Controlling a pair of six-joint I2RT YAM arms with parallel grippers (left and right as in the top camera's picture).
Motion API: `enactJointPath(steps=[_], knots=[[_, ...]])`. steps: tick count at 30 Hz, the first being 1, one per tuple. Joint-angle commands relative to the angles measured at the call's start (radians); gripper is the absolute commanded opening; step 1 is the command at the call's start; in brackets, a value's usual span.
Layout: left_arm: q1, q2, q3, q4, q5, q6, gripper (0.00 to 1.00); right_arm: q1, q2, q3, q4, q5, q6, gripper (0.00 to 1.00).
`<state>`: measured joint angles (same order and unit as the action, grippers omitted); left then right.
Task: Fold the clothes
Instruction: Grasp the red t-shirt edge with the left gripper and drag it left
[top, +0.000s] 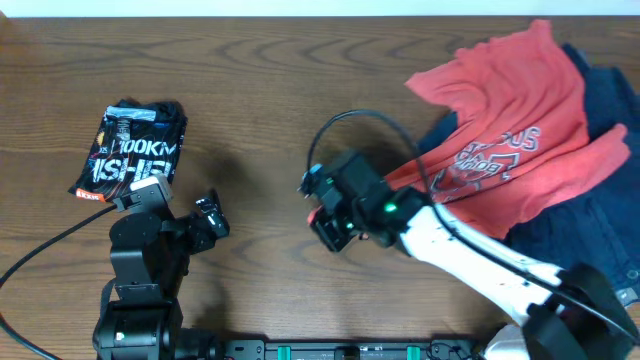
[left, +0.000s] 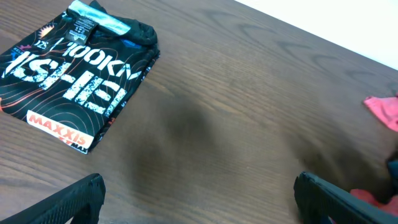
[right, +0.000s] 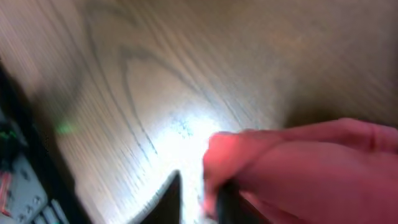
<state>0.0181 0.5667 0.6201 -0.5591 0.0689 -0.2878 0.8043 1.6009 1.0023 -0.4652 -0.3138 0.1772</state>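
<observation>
The right pincer hangs low over the middle of the worktop. A blurred fold of the coral-red T-shirt lies against its dark fingers. The jaws stand only narrowly apart, and I cannot tell whether they pinch the cloth or merely touch it. From there the soft, matte cloth stretches as a drawn-out strip toward the far right corner. There the rest of the shirt lies loose and rumpled, with wide creases and a crest of white-and-navy lettering on its front. It lies partly on a navy blue garment, darker and bunched along the right edge. The left pincer is spread wide over bare wood near the front left, holding nothing. Past it, toward the left edge, the black T-shirt lies folded into a compact, flat rectangle. It bears bold white block lettering, thin contour lines, an orange brand patch and a pale blue neck label. The worktop is brown wood-grain laminate, smooth and faintly glossy.
</observation>
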Motion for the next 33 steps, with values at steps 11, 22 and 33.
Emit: enactJointPath(steps=[11,22,33], knots=[[-0.001,0.051,0.004,0.003,0.23,-0.209,0.98,-0.364,-0.255,0.036,-0.161,0.195,0.092,0.72],[-0.166,0.395,-0.012,0.019,0.422,-0.307,0.98,-0.689,-0.345,0.036,-0.42,0.284,0.092,0.8],[-0.47,0.816,-0.012,0.32,0.422,-0.39,0.98,-0.819,-0.345,0.036,-0.502,0.288,0.091,0.99]])
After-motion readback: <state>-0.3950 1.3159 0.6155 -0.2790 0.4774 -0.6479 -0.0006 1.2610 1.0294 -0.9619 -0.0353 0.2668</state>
